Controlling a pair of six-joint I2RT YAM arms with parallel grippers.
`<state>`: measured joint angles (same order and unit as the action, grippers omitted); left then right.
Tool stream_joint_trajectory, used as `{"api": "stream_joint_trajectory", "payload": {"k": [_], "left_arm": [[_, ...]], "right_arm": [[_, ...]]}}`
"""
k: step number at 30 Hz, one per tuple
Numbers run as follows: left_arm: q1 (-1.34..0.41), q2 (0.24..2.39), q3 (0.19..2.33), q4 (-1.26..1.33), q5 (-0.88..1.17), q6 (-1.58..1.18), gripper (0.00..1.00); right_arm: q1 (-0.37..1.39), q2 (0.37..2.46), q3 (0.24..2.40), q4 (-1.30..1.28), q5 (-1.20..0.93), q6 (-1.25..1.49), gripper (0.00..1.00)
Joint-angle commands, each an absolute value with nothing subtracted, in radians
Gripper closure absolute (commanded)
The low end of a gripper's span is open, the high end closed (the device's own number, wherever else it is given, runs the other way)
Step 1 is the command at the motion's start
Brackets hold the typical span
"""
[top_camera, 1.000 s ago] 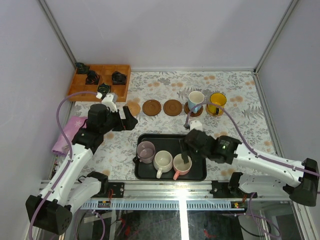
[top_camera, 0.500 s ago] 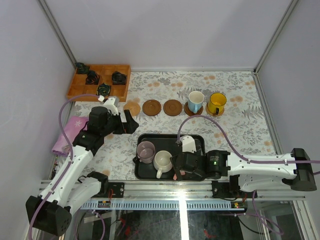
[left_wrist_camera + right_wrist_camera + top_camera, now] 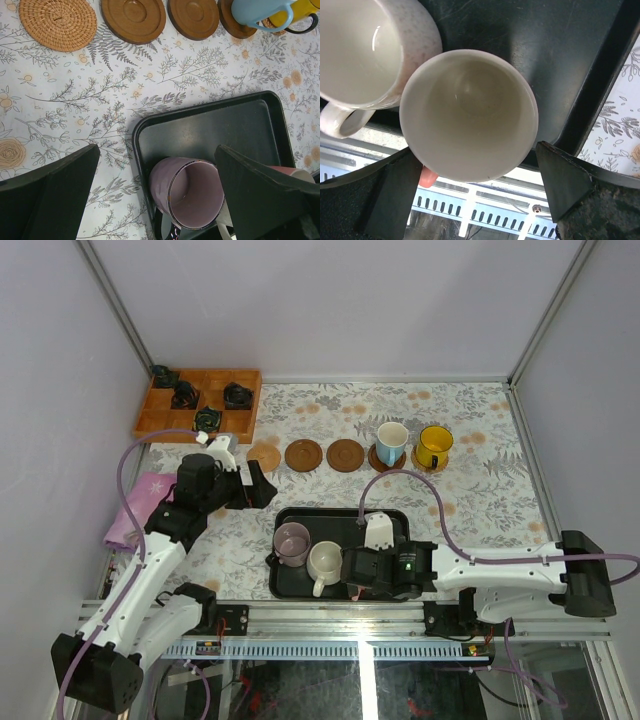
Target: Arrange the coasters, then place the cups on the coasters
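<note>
Hovering at the tray's 10 o'clock, the left gripper (image 3: 256, 485) has its fingers spread and holds nothing. At its 12 o'clock, 3 bare coasters (image 3: 303, 454) lie in a row, then the blue cup (image 3: 390, 442) and the yellow cup (image 3: 434, 445), each on a coaster. On the black tray (image 3: 330, 520) stand the mauve cup (image 3: 292, 540) and the cream cup (image 3: 326, 560). At their 3 o'clock the right gripper (image 3: 477, 150) straddles the pink-handled cup (image 3: 468, 115), fingers wide apart and not clamped.

A: Left arm (image 3: 150, 560)?
B: Stretched forward. Left gripper (image 3: 156, 150) slants forward, jaws wide apart.
A: Right arm (image 3: 490, 570)?
B: Lying low, reaching leftward. Right gripper (image 3: 475, 150) faces down, jaws spread wide.
</note>
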<state>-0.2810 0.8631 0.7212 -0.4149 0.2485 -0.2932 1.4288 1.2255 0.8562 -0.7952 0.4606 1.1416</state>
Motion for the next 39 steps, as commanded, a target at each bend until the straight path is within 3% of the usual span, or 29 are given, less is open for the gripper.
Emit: {"api": "stream_joint_trajectory", "payload": {"k": [1,4,9,18,24,27,33,39], "left_arm": [[-0.286,0.873,0.719,-0.408,0.271,-0.266,0.0],[-0.287,0.877,0.72,-0.403,0.268,-0.262,0.0],[-0.288,0.876,0.71,-0.394,0.263,-0.267,0.0],[-0.288,0.894,0.702,-0.382,0.267,-0.268,0.0],[-0.287,0.913,0.709,-0.375,0.273,-0.265,0.0],[-0.288,0.921,0.711,-0.374,0.277,-0.263,0.0],[-0.287,0.927,0.71,-0.366,0.275,-0.26,0.0],[-0.288,0.927,0.711,-0.337,0.257,-0.255,0.0]], "right_arm": [[1.437,1.264,0.904,-0.905,0.515,1.258,0.01],[1.439,1.273,0.91,-0.941,0.503,1.273,0.02],[1.439,1.282,0.905,-0.955,0.486,1.276,0.23],[1.439,1.325,0.908,-0.922,0.498,1.268,0.44],[1.439,1.325,0.892,-0.904,0.494,1.283,0.72],[1.439,1.328,0.884,-0.906,0.487,1.299,0.97],[1.439,1.338,0.906,-0.938,0.502,1.307,1.0],[1.422,1.325,0.992,-1.007,0.659,1.29,1.0]]}}
